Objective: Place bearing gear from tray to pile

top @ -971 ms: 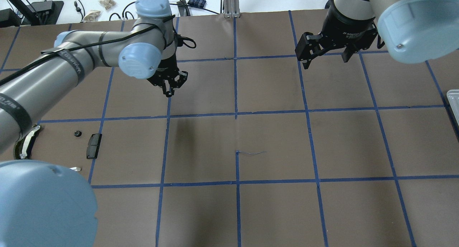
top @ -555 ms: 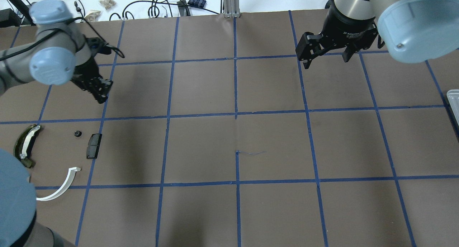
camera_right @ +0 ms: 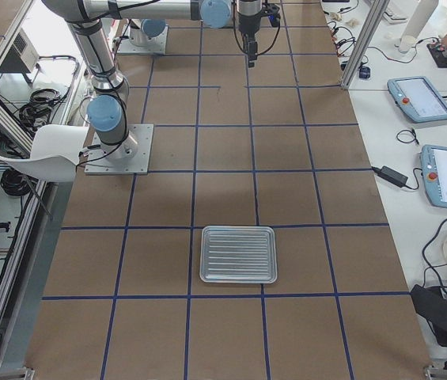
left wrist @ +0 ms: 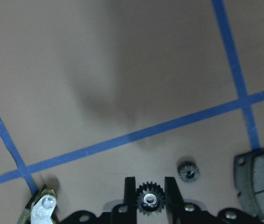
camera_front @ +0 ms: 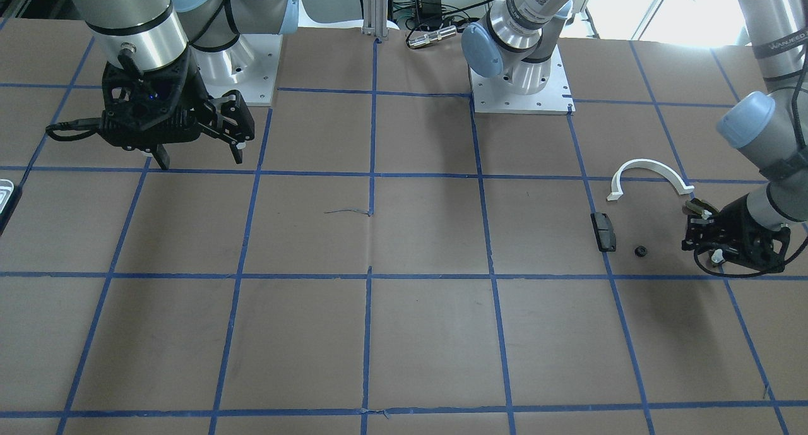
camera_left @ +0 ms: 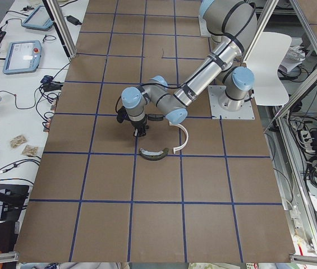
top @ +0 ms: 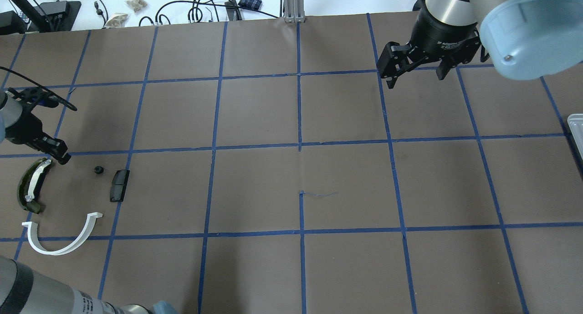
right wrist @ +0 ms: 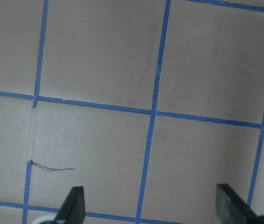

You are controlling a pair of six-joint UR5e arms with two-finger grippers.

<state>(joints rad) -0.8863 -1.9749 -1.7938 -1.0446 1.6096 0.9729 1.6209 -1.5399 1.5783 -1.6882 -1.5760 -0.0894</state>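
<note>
Bearing gear (left wrist: 150, 199) gripped by left hand (left wrist: 150, 186), visible only in wrist view.

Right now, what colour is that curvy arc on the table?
White. The plastic arc shows best in the exterior front-facing view.

The table (top: 346, 182) is covered with matt brown, paper-like sheeting, gridded with blue tape (top: 300, 145). The tray (camera_right: 238, 254) is ribbed metal of dull silver finish, and the bearing gear (left wrist: 150, 199) is dark toothed metal with a bright hub. At the left, the white arc (camera_front: 645, 163) looks like smooth plastic, the olive curved piece (top: 31, 186) carries a bright metallic strip, and the black block (top: 119, 185) is matt.
</note>
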